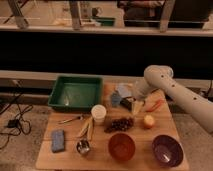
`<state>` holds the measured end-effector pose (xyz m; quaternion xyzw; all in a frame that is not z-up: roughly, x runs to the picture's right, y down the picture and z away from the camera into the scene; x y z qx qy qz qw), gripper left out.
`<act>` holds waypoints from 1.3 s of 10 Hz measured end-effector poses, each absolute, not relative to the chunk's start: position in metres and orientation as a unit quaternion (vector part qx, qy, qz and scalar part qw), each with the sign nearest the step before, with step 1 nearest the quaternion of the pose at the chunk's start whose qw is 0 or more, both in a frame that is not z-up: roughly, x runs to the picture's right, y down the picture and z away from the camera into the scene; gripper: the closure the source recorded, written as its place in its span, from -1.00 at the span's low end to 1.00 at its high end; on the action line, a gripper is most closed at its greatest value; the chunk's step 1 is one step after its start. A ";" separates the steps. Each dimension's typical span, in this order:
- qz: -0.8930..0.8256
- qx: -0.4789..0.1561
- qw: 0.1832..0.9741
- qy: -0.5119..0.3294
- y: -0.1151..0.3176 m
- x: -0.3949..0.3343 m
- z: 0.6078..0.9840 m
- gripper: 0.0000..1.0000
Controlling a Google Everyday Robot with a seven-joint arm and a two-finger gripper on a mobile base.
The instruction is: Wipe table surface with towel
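Observation:
A crumpled blue-grey towel [121, 94] lies on the wooden table [65, 160] at the back middle, just right of the green tray. My gripper [133, 105] hangs from the white arm [165, 85], which reaches in from the right. The gripper is well above the table at the towel's right front edge, not touching it. Part of the towel is hidden behind the gripper.
A green tray [75, 93] stands at the back left. A white cup [98, 114], grapes [119, 124], an apple [148, 121], a red item [156, 105], a banana [87, 128], a spoon [83, 146], a blue sponge [58, 140], an orange bowl [122, 146] and a purple bowl [167, 149] crowd the table.

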<state>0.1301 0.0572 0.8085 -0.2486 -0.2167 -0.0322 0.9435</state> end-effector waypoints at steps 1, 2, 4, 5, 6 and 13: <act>-0.037 -0.249 0.943 -0.217 0.053 0.129 0.816 -1.00; -0.040 -0.246 0.944 -0.218 0.048 0.130 0.822 -1.00; -0.051 -0.247 0.943 -0.217 0.037 0.129 0.846 -1.00; -0.053 -0.248 0.943 -0.216 0.037 0.129 0.854 -1.00; -0.054 -0.255 0.942 -0.213 0.040 0.134 0.868 -1.00; -0.054 -0.261 0.940 -0.211 0.040 0.135 0.884 -1.00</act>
